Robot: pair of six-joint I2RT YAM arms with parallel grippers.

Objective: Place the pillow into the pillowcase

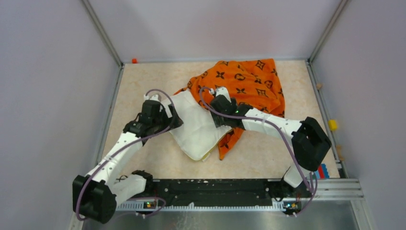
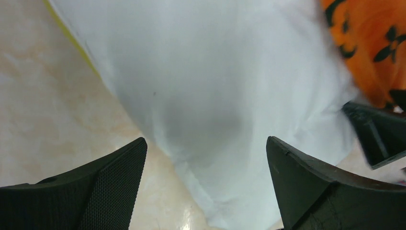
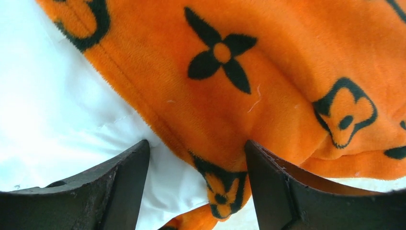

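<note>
The white pillow lies on the table's middle, its yellow trim showing at the near corner. Its far end is tucked under the orange pillowcase, which is bunched behind it and to the right. My left gripper hovers at the pillow's left edge. In the left wrist view the gripper is open, a corner of the pillow lying between its fingers untouched. My right gripper sits over the pillowcase's opening. In the right wrist view the gripper is open, straddling the pillowcase hem where it overlaps the pillow.
Grey walls and aluminium rails enclose the beige tabletop. A small orange piece sits at the back left corner, a yellow block on the right rail, and a blue and red item near the right arm's base.
</note>
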